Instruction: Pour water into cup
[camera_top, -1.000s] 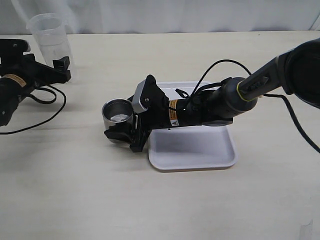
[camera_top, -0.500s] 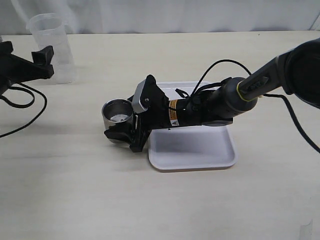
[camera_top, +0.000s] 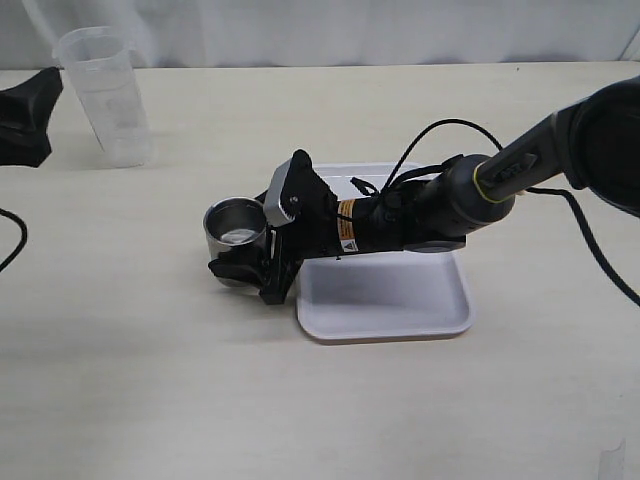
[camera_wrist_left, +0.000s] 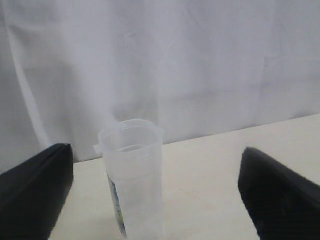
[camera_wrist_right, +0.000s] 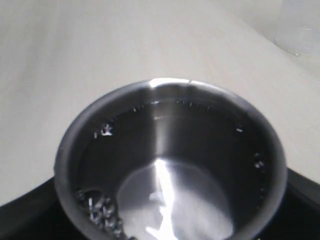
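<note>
Little writing could be read: a yellow-orange sticker (camera_top: 347, 232) sat on the right arm's black wrist, its print too small to make out, and dark printed marks (camera_wrist_left: 116, 202) ran down the side of the translucent measuring jug (camera_top: 103, 95), too blurred to read. The cup (camera_top: 236, 228), short and of shiny steel, stood upright on the pale desk (camera_top: 300, 400), a little left of the frame's centre in the exterior view. Its long axis was vertical and its open mouth faced up. It sat just off the left edge of a white tray (camera_top: 440, 310). The right end effector (camera_top: 238, 270) reached in low from the right, across the tray, and its black fingers clasped the cup's lower wall on both sides. Seen from the right wrist, small beads of water (camera_wrist_right: 102, 210) clung to the cup's inner wall; whether more lay pooled at the bottom could not be told. The jug stood upright in the upper left of the frame, well apart from the cup. The left end effector (camera_wrist_left: 155, 155) was at the frame's upper left edge, just beside the jug, its fingers spread wide and holding nothing.
</note>
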